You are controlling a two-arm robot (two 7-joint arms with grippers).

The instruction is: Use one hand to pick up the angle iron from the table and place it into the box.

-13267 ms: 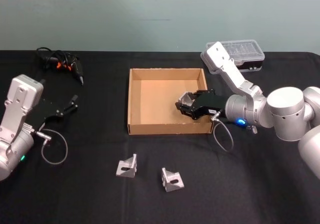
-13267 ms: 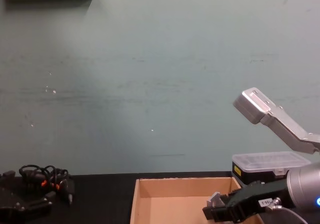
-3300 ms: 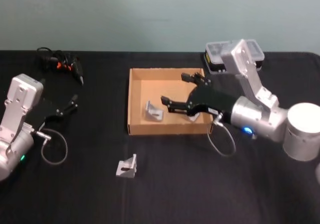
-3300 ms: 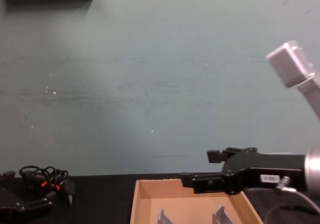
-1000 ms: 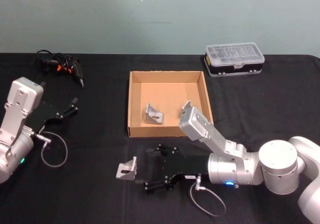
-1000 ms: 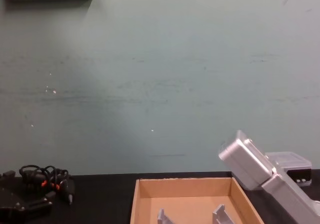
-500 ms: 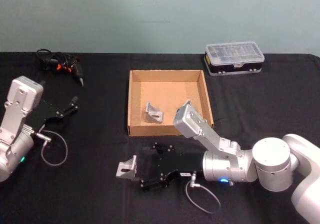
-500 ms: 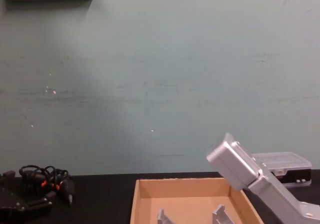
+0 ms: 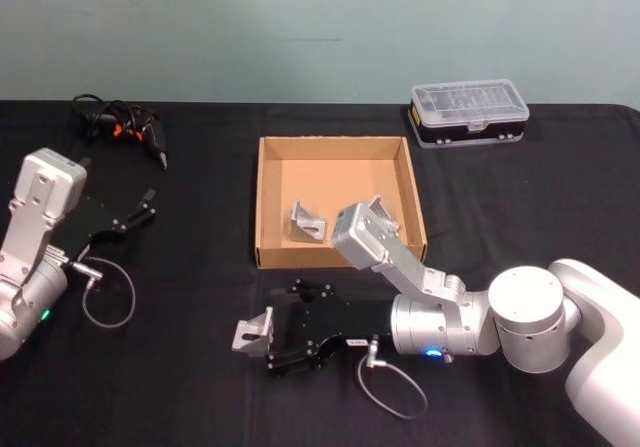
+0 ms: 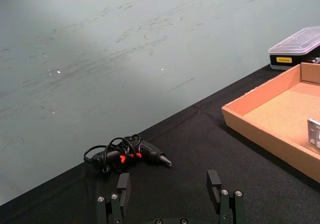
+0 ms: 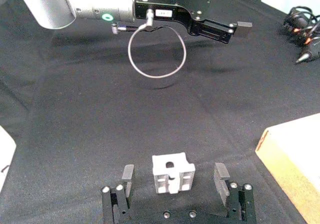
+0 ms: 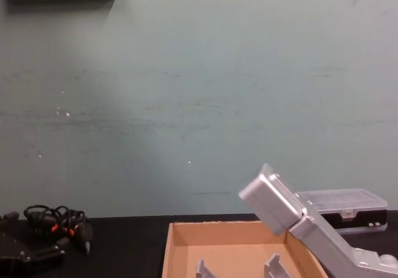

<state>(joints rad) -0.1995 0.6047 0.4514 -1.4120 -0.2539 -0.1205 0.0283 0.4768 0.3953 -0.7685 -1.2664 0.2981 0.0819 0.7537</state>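
One silver angle iron (image 9: 252,333) lies on the black table (image 9: 180,387) in front of the tan box (image 9: 335,259). My right gripper (image 9: 272,329) is low at the table and open around it. In the right wrist view the angle iron (image 11: 173,173) sits between the two fingers (image 11: 128,176), and they do not touch it. Two more angle irons rest inside the box, one (image 9: 308,222) in plain view, the other (image 9: 378,210) partly hidden behind my right arm. My left gripper (image 9: 140,207) stays parked at the far left, open and empty.
A clear-lidded plastic case (image 9: 468,112) stands at the back right. At the back left lies a black tool with tangled cable (image 9: 120,127). In the chest view my right arm's silver link (image 12: 292,219) rises beside the box wall (image 12: 230,228).
After leaving two angle irons in the box, my right arm swung down to the front. Over the last second it slid left until its open fingers bracket the angle iron on the table.
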